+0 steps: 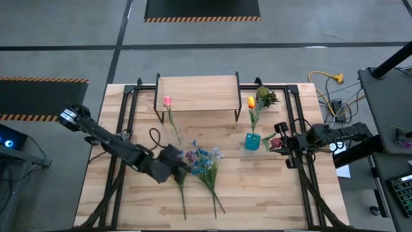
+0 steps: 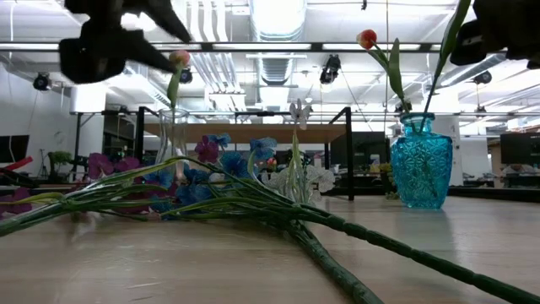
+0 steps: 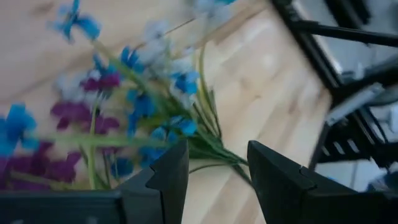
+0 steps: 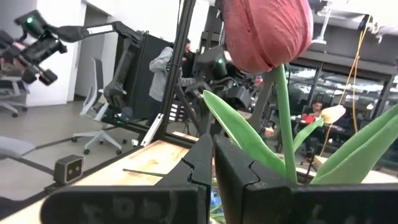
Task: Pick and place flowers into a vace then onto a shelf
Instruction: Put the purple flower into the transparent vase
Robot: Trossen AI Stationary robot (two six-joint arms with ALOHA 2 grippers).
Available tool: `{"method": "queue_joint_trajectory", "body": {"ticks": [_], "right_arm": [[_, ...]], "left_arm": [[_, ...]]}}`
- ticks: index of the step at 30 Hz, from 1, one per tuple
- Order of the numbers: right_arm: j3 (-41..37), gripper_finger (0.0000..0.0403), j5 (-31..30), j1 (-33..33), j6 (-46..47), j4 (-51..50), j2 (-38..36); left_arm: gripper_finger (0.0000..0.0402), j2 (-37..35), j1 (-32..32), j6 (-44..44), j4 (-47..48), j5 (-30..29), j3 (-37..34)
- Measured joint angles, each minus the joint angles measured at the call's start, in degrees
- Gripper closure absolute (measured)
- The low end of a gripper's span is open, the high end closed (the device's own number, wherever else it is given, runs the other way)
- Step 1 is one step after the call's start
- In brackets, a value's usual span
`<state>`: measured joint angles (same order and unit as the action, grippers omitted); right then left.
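Observation:
A bundle of flowers (image 1: 205, 160) with blue, purple and white blooms lies flat on the wooden table, stems (image 1: 215, 194) toward the near edge. My left gripper (image 1: 183, 165) hovers just left of the blooms, open, its fingers (image 3: 168, 180) above the stems (image 3: 211, 152) and touching nothing. A blue glass vase (image 1: 252, 142) stands right of centre with an orange tulip (image 1: 251, 102) and a dark red tulip (image 4: 267, 31) in it. My right gripper (image 1: 282, 145) waits shut beside that vase. The shelf (image 1: 196, 93) stands at the far edge.
A pink tulip (image 2: 179, 59) stands in a clear glass vase (image 2: 172, 139) before the shelf. A green spiky sprig (image 1: 266, 96) lies at the shelf's right end. Black frame rails (image 1: 126, 122) run along both table sides. Bare wood (image 1: 270, 187) lies at the near right.

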<state>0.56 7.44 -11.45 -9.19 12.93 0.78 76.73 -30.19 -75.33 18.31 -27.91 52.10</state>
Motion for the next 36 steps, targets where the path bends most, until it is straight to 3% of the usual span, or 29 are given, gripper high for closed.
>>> {"method": "queue_joint_trajectory", "body": {"ticks": [7, 19, 24, 29, 36], "right_arm": [[0.00, 0.0394, 0.00, -0.01, 2.79, -0.31, 0.09], [-0.02, 0.0394, 0.04, -0.02, 3.22, -0.42, 0.11], [-0.02, 0.0394, 0.04, -0.02, 3.22, -0.39, 0.11], [-0.02, 0.0394, 0.04, -0.02, 3.21, -0.26, 0.11], [-0.02, 0.0394, 0.05, -0.02, 3.21, -0.23, 0.11]], "left_arm": [[0.0254, 8.69, -1.84, -14.06, 11.99, 0.02, 9.37], [0.0254, 31.78, -6.32, -31.24, 45.43, 4.71, 40.92], [0.0254, 40.52, -6.98, -33.86, 52.95, 9.12, 50.37], [0.0254, 45.64, -7.31, -34.57, 55.09, 9.92, 54.72], [0.0254, 46.77, -8.03, -40.15, 56.45, 10.88, 52.98]]}}
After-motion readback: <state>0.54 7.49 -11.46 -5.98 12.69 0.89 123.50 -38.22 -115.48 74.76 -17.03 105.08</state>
